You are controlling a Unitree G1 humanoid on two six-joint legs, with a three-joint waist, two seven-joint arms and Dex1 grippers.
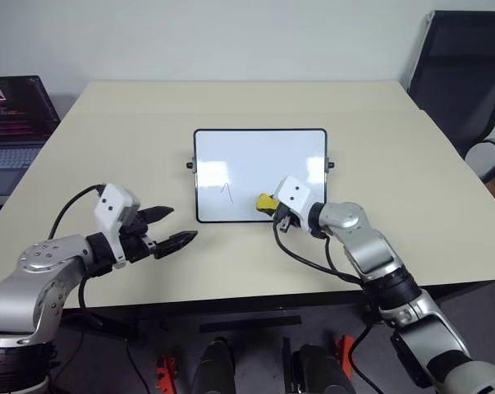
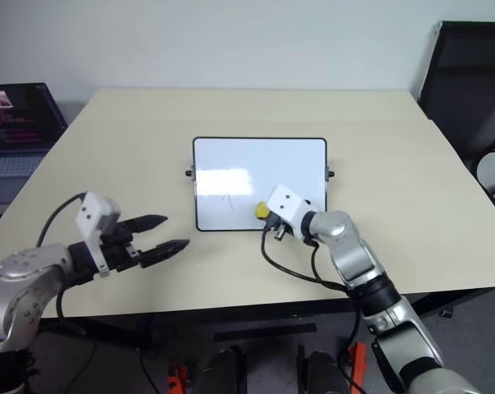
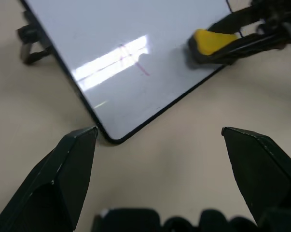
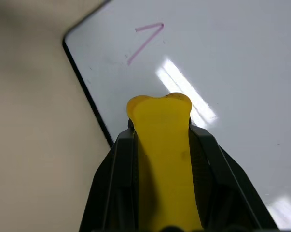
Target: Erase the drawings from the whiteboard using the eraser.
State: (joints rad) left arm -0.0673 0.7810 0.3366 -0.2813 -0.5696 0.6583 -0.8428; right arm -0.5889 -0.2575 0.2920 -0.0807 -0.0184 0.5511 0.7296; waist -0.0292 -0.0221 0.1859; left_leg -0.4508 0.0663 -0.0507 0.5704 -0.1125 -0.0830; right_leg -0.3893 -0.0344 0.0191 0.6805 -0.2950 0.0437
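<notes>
We see the whiteboard (image 1: pixel 259 164) propped up near the middle of the beige table (image 1: pixel 411 189), its black knobs sticking out on both short sides. Only one drawing is visible on it, a thin "1"-like stroke (image 1: pixel 226 191) in the near left part of the board; the rest of the surface looks clean apart from glare.

The right gripper (image 1: pixel 273 208) has its jaws closed on the yellow eraser (image 1: pixel 266 201), which sits over the near edge of the board, to the right of the stroke and apart from it. In the right wrist view the eraser (image 4: pixel 162 145) is pinched between the two black fingers, its rounded tip poking out over the white surface, with the stroke (image 4: pixel 146 41) beyond it.

The left gripper (image 1: pixel 173 228) hangs over bare table near the board's near left corner, its jaws spread wide and holding nothing.

A laptop (image 1: pixel 13 123) stands open at the far left, and a black chair (image 1: pixel 465 74) at the far right.
</notes>
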